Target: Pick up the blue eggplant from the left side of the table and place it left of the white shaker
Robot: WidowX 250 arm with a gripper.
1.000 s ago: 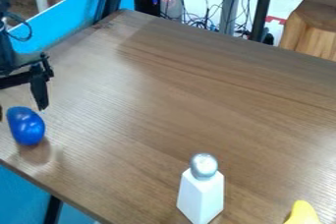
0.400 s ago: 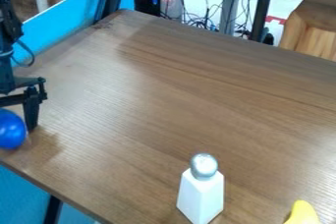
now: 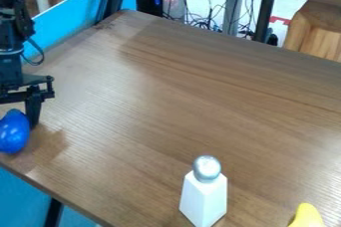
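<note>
Black, is hanging as a gripper (image 3: 16,119) close by the blue object (image 3: 13,132) at the frame's left edge. Cannot tell whether grasping or released. Through uneven contact, is possibly risking to roll it off the table (image 3: 133,116).

White bottle (image 3: 204,200) (round silver top) upright on wooden table (image 3: 166,96); yellow object (image 3: 307,216) lower right.

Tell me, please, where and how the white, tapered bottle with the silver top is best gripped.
I would come from above and close on opposite flat sides of the bottle, just below its rounded silver top: it stands upright and narrows upward.
</note>
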